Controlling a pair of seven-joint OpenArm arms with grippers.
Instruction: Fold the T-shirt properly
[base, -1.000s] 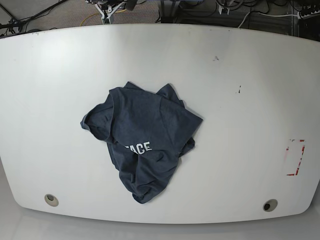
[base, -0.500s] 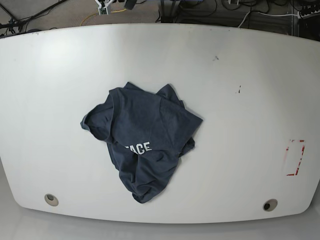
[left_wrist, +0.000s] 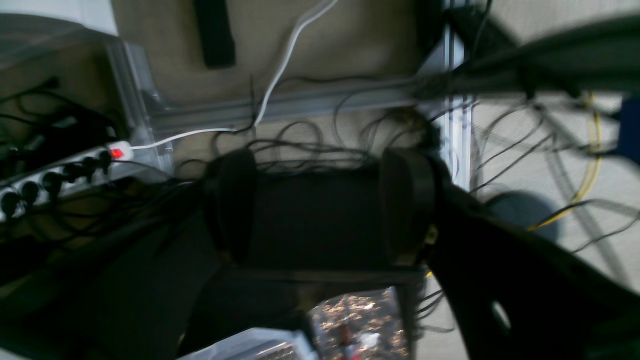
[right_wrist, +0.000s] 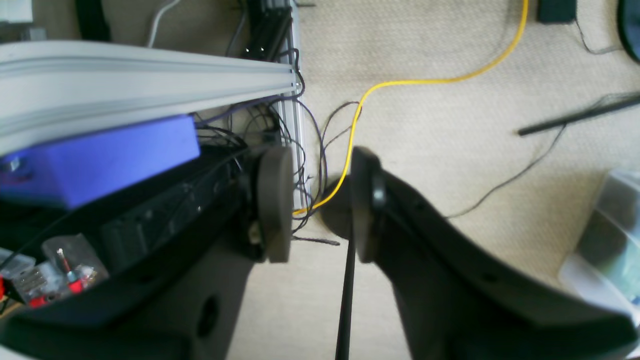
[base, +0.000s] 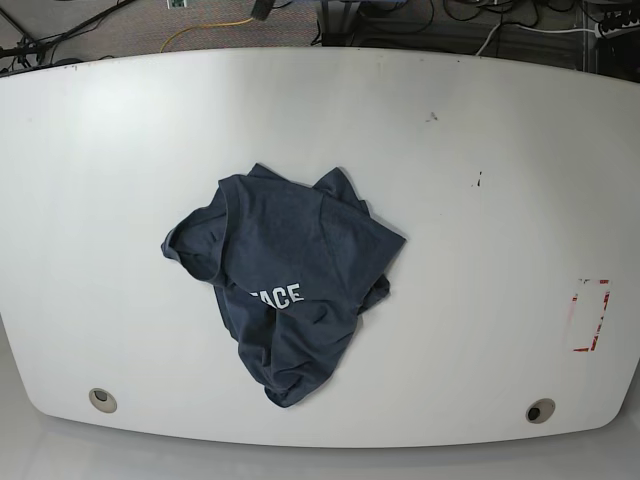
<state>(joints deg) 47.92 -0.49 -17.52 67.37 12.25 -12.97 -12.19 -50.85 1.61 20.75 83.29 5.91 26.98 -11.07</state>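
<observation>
The T-shirt (base: 285, 290), dark navy with white lettering, lies crumpled in a heap near the middle of the white table (base: 480, 220) in the base view. Neither arm shows in that view. My left gripper (left_wrist: 320, 215) appears in the left wrist view with its jaws wide apart and nothing between them, over a dark area of cables off the table. In the right wrist view my right gripper (right_wrist: 315, 200) hangs above carpet floor, its two pads (right_wrist: 274, 200) a narrow gap apart, holding nothing.
A red-marked rectangle (base: 590, 315) sits at the table's right edge, and two round holes (base: 101, 399) lie near the front edge. Off the table are a power strip (left_wrist: 60, 170), aluminium framing (right_wrist: 150, 75), a yellow cable (right_wrist: 380, 90) and a purple box (right_wrist: 100, 155).
The T-shirt has not moved. Something at the top edge of the base view, beyond the table, has slid away to the left, almost out of sight.
</observation>
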